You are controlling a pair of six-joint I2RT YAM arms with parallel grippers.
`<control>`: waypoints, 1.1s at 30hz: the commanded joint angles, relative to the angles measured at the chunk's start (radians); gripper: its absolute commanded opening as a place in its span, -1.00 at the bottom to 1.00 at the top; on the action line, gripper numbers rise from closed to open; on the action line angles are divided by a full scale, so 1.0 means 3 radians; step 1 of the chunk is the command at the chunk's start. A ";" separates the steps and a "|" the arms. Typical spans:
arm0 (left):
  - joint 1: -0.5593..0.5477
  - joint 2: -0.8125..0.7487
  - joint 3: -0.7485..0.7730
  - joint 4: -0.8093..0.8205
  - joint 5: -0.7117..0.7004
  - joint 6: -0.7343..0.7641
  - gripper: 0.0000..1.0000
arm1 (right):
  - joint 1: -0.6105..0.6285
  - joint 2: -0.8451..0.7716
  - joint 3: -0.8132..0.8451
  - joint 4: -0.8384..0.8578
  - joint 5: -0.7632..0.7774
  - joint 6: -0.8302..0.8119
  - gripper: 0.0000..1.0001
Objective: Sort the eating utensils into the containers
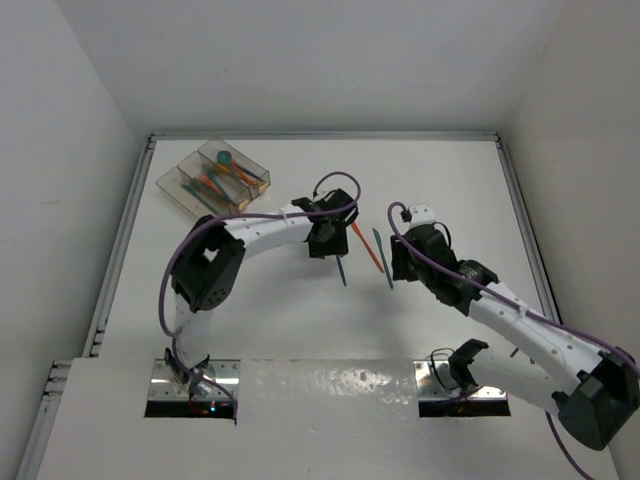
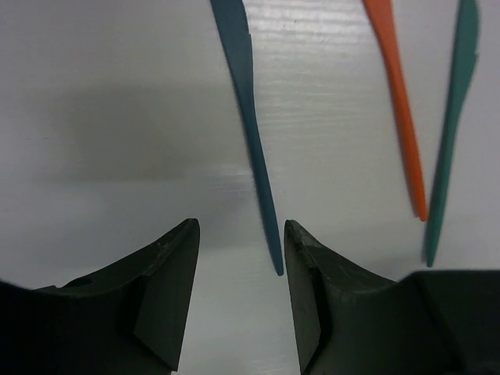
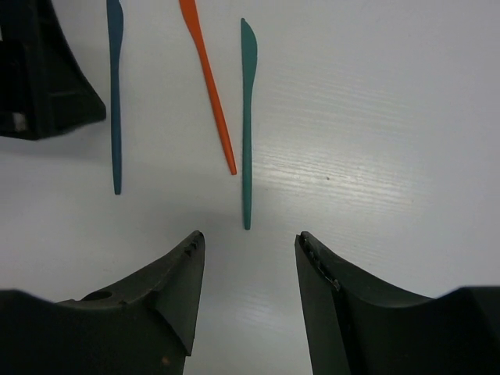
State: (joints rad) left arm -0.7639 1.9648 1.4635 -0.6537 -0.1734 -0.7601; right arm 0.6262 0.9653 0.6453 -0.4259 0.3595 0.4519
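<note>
On the white surface [image 1: 450, 180], we see the clear three-compartment plastic tray [image 1: 172, 186] at far left, holding some utensils. Our left end effector [image 2: 241, 234] gapes half open over the thin blue plastic knife [image 2: 250, 125]. Our right end effector [image 3: 248, 242] gapes likewise over the teal plastic knife [image 3: 247, 117]. Both knives look light, stiff and slippery, so we'd pinch mid-handle.

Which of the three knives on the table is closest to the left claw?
The blue knife: its thin end points into the open left claw. The orange knife and teal knife lie farther off.

White table [image 1: 300, 330], clear tray [image 1: 178, 190], blue knife [image 1: 341, 270], orange utensil [image 1: 367, 247], teal knife [image 1: 382, 256]
</note>
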 commanded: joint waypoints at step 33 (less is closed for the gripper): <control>-0.0154 0.0702 0.0020 -0.0245 -0.0542 0.0212 -1.00 | 0.0009 -0.0017 0.0032 0.0136 0.0044 0.0018 0.01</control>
State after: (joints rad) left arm -0.8467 2.1323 1.5467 -0.6796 -0.3336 -0.7296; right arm 0.6262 0.9539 0.6361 -0.4232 0.3656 0.4702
